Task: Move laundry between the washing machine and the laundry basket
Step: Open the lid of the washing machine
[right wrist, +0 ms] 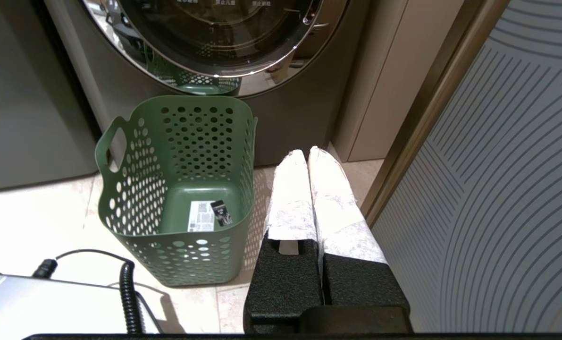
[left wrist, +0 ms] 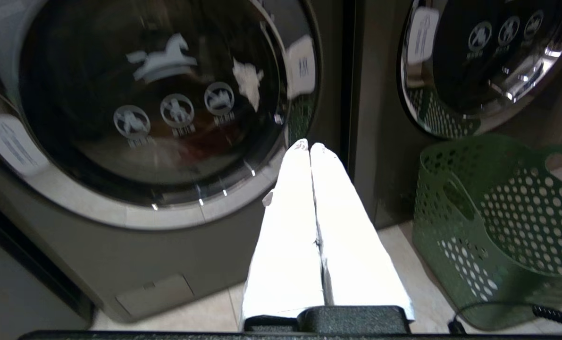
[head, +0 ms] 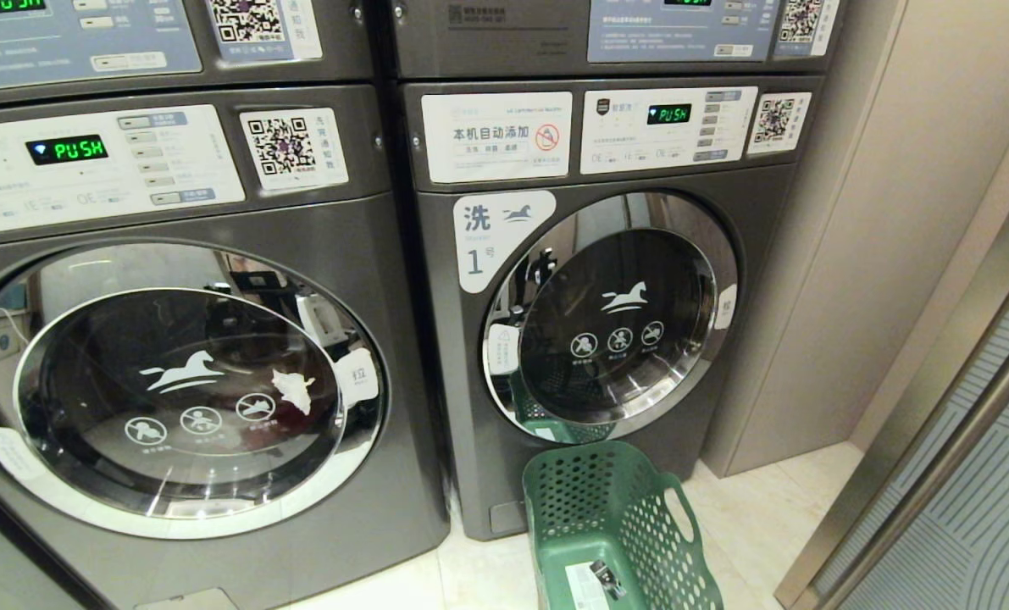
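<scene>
the dark grey washing machine (head: 182,373) stands door shut, something reddish dim behind its glass; the green perforated laundry basket (head: 631,525) sits on the floor before the neighbouring machine, no clothes inside.

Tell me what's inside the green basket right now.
The basket holds no clothes. Only a white printed label and a small dark tag lie on its floor. The near wall hides a strip of the floor behind it.

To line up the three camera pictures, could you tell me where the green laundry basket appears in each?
Head view: laundry basket, bottom centre, on the floor.
Left wrist view: right side.
Right wrist view: left of centre, with only a label in it.
Shared landmark: the chrome-rimmed door behind it.
</scene>
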